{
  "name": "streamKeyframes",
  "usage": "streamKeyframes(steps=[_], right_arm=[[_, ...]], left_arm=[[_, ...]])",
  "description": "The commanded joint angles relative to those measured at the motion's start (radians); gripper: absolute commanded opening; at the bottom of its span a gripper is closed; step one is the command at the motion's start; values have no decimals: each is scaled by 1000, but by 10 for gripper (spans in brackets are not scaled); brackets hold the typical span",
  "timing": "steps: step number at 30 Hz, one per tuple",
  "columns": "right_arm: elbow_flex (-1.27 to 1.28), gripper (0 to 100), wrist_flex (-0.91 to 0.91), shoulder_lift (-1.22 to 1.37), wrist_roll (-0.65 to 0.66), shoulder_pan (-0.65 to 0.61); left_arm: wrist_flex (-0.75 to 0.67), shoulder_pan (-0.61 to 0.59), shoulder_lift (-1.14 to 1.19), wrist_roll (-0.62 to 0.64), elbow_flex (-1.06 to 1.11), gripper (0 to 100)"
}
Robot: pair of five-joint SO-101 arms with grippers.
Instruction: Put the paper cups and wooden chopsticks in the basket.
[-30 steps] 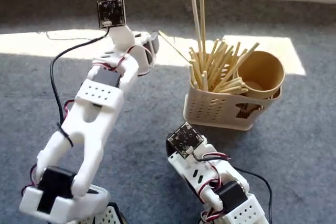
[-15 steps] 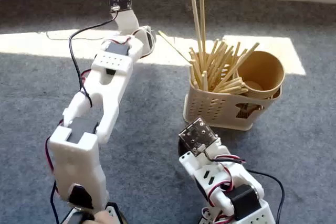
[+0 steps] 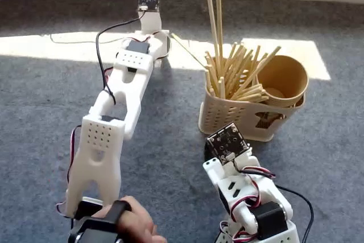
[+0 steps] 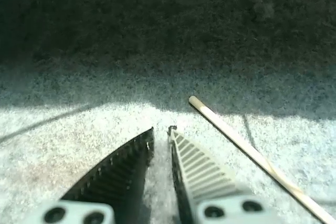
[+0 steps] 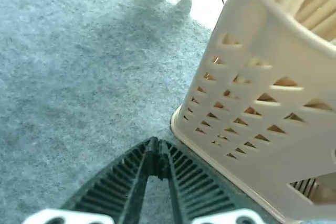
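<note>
Left arm stretches out toward the stray chopstick

The left hand [image 4: 161,129] is now further out, barely open and empty. The chopstick [image 4: 247,150] lies just beside its tip, and the other sticks are already in the basket [image 3: 227,120].

- My gripper [image 4: 161,129] hangs over grey carpet [image 4: 63,124]. The ribbed fingertips are a narrow slit apart with nothing between them.
- One finger is dark, the other white.
- One wooden chopstick [image 4: 252,152] lies flat on the carpet, just beside the white finger, not touching it.
- Carpet under the fingers is sunlit; beyond the tips it is in shadow.
</note>
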Motion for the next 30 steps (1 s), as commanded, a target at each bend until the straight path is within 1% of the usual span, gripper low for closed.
streamKeyframes(steps=[1,7,13,19,22,25,27,30], right_arm=[[-35,6,-4,-5,8,12],[-35,6,-4,-5,8,8],[-35,6,-5,-5,8,7],[-30,6,-42,-5,8,7],[-35,6,-36,-5,5,5],[-41,6,19,-7,2,1],[-42,6,47,-7,2,-35],[-33,6,39,-7,0,-85]], left_arm=[[2,13,65,-25,-226,56],[2,42,254,-23,-504,56],[2,51,386,-26,-676,56],[2,51,430,-91,-687,56],[6,50,452,-87,-688,53],[6,45,455,-84,-694,53],[6,44,455,-83,-694,53],[2,36,458,-83,-694,53]])
